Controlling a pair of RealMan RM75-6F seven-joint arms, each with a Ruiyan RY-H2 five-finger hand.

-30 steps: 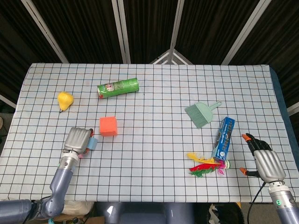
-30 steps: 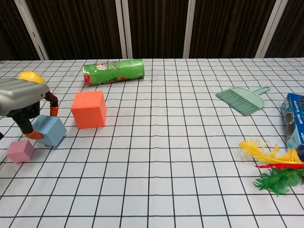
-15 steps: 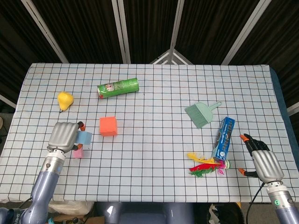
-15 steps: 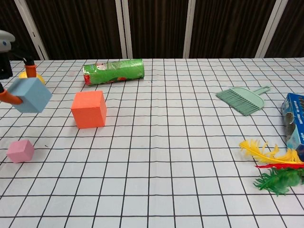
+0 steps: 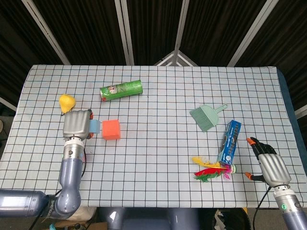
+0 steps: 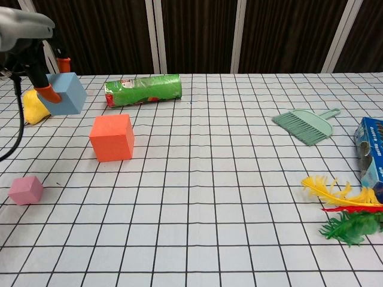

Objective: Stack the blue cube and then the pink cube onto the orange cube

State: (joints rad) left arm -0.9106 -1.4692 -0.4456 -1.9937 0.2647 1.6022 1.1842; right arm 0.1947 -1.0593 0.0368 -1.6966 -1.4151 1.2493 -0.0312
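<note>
Checked cloth covers the counter (image 5: 158,158). Left hand (image 5: 77,125) pinches the blue cube (image 6: 66,93) aloft — the orange cube (image 6: 112,137) sits just right of it, below. The grip looks shallow, at one edge; a tilted release could topple the cube. Pink cube (image 6: 26,189) waits nearer the robot.

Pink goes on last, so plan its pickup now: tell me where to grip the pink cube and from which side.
Take the pink cube by two opposite side faces, fingers coming down from above. It sits flat and alone on the cloth, clear of the orange cube, so its sides look free. The left hand is nearer but holds the blue cube.
</note>
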